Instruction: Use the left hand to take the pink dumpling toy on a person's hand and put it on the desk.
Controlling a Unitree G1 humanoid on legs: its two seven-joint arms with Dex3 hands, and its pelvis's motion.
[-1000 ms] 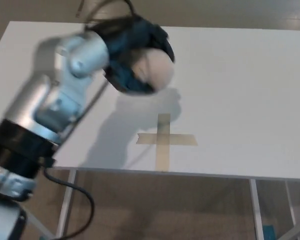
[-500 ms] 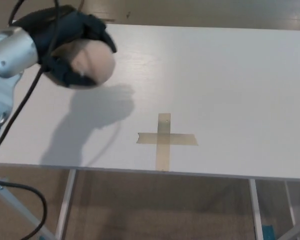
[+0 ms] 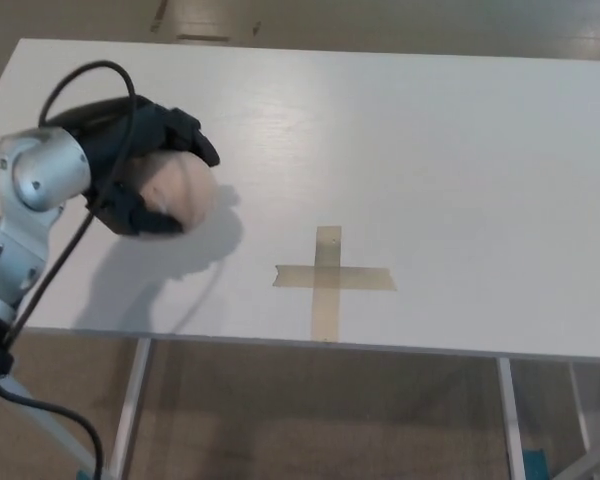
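Dumpling (image 3: 177, 192) held in my left hand (image 3: 140, 170), over the desk's (image 3: 460, 150) left side.

I see the black fingers (image 3: 185, 140) wrapped over the pale pink toy from above and left, its rounded face bulging out to the right. Hand and toy sit left of the tape cross (image 3: 330, 278), their shadow on the desk just beneath.

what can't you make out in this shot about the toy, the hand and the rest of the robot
- Head view: the black fingers of the left hand cover much of the pink dumpling toy, hiding its full shape.
- Whether the toy touches the desk: the hand hides it.
- Right hand: outside the frame.
- Left arm: cut by the left edge.
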